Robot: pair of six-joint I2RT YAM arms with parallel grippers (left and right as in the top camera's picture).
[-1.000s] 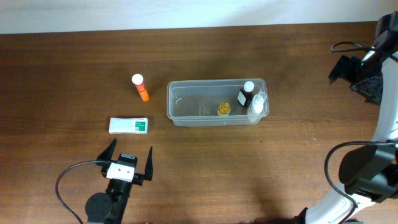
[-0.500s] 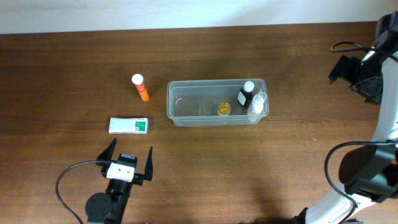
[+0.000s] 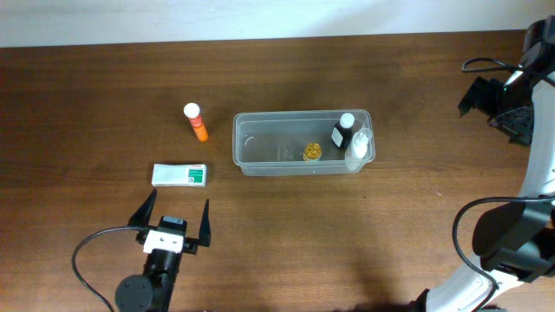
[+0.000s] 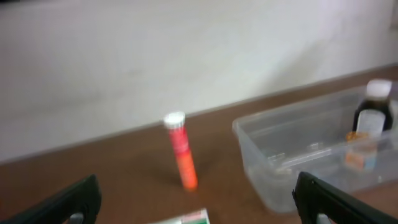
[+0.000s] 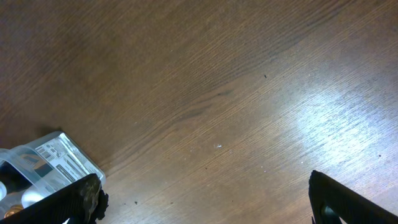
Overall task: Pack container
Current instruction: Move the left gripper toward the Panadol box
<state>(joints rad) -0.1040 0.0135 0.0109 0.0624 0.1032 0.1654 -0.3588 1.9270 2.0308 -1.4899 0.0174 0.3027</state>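
The container, a clear rectangular tub, stands mid-table with a dark bottle, a clear bottle and a small gold-lidded jar inside. An orange tube stands left of it and a white-and-green box lies nearer me. My left gripper is open just below the box, empty. In the left wrist view the tube, the tub and the box's edge lie ahead of the open left gripper. My right gripper is open, far right of the tub.
The right wrist view looks down on bare wood between the open right gripper's fingers, with the tub's corner at lower left. A white wall rises behind the table's far edge. A black cable loops beside the left arm.
My left gripper has risen slightly. The right arm and all objects have stayed put.
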